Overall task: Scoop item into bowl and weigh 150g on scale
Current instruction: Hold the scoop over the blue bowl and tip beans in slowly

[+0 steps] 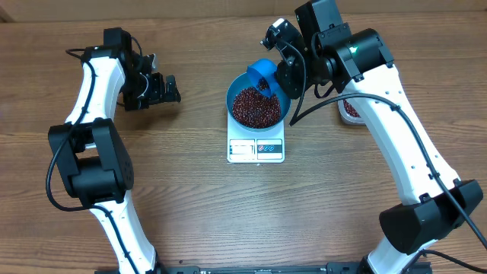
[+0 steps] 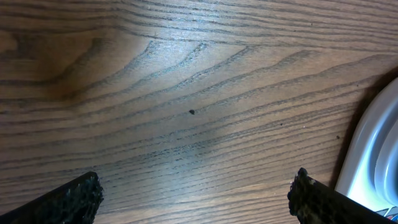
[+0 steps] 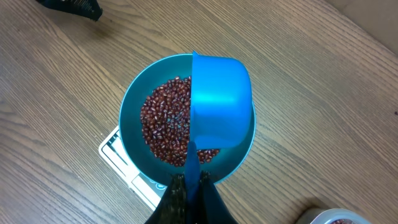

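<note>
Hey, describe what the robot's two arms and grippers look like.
The left arm and right arm both have white rounded shells, black joints and black cables looped alongside. A small green light glows on the right one. The left gripper and right gripper are black.

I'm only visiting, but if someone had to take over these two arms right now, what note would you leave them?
Left gripper: open, empty, above the table, left of the scale.
Right gripper: shut on the handle of the blue scoop, which is tipped over the bowl.
The bowl sits on the scale with a layer of beans inside.
Done: beans are in the bowl.
Left: check the display, unreadable here; add more or stop at the target weight.
</note>
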### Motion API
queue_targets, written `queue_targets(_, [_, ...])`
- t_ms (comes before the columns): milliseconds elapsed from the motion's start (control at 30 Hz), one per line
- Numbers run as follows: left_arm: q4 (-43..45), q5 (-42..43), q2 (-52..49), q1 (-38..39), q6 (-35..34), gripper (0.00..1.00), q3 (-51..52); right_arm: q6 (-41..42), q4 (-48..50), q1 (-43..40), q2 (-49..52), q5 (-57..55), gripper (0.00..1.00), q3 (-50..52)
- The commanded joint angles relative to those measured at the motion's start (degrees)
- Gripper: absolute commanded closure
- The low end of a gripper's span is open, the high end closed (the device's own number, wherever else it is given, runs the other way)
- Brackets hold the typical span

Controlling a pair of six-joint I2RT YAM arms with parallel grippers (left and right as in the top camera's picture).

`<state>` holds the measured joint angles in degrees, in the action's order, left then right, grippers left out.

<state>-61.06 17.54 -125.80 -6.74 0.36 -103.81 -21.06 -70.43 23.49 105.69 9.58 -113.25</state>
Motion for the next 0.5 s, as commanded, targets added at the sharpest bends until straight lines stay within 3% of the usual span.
queue_targets(0, [0.04, -0.13, -0.48, 0.39, 0.90, 0.01, -0.44, 1.49, 0.76, 0.57, -2.08, -0.50, 0.96, -1.64])
queue_targets(467, [0.04, -0.13, -0.48, 0.39, 0.92, 0.00, -0.44, 1.53, 1.09, 0.57, -2.10, 0.11, 0.96, -1.64])
